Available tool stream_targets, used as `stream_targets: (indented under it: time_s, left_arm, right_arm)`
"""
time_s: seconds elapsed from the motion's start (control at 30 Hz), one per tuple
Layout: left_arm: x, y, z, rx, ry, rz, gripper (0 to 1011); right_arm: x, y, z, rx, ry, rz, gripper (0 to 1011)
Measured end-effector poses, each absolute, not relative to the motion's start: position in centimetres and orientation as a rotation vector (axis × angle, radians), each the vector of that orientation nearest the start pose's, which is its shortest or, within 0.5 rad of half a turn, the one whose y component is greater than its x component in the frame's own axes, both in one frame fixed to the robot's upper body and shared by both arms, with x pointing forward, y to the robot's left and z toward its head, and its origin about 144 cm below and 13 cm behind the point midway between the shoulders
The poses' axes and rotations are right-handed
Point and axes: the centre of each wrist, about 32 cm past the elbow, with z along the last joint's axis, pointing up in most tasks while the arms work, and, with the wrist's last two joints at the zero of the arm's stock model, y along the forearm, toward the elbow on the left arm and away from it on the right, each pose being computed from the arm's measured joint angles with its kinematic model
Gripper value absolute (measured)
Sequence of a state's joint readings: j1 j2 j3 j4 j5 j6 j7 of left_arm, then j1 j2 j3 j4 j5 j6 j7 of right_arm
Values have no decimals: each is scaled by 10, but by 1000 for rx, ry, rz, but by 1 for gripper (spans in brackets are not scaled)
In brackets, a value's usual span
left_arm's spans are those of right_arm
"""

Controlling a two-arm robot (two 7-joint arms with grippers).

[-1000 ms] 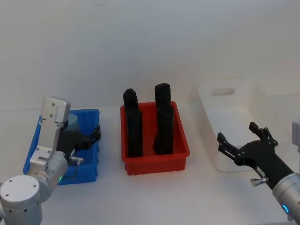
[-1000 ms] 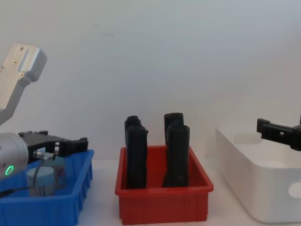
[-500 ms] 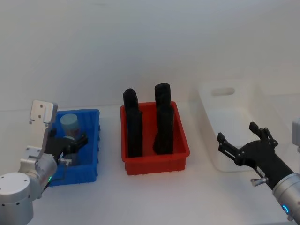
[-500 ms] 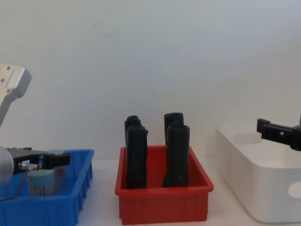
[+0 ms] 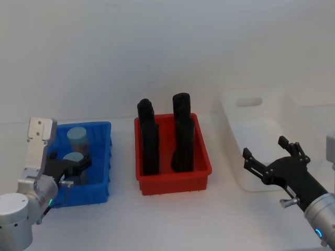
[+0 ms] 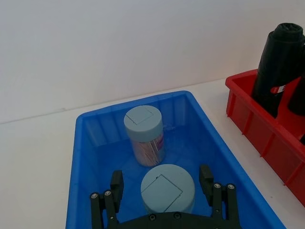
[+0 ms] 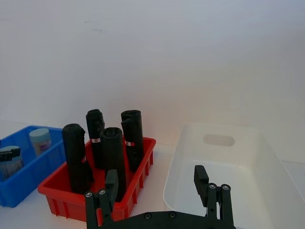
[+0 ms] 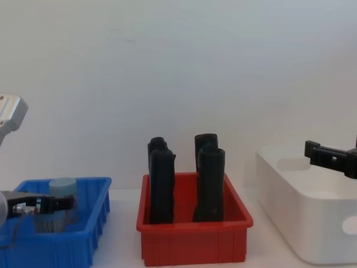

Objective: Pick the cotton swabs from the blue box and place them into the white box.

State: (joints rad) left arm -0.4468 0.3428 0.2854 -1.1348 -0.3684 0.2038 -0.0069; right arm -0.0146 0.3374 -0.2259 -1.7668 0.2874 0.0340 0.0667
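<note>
Where the blue box (image 5: pixel 106 162) sits lower left, left claw (image 6: pixel 161 175): wide, astride the near cotton swabs (image 6: pixel 167 194)
right claw (image 5: pixel 264 147): wide, lower right

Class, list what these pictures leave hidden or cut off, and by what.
Near cotton swab tub: any label, left wrist view; lid and left gripper cover it.
White box: floor, chest view; own wall hides it.
Right gripper: chest view, right edge cuts it.
</note>
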Motion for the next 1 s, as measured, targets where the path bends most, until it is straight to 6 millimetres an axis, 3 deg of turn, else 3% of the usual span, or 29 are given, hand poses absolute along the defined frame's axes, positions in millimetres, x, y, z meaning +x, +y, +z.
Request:
stream_targets:
  time_s: [0.3, 0.67, 1.0]
  left_arm:
    - [578, 299, 1162, 254, 181, 1452, 980]
    - [581, 301, 1160, 237, 198, 1432, 678]
    - [577, 297, 1176, 216, 139, 1414, 670]
  right_arm:
    - [443, -237, 1189, 26, -75, -1230, 1002]
    - [443, -237, 1189, 26, -75, -1229, 1002]
    - [443, -237, 1189, 26, -75, -1229, 1002]
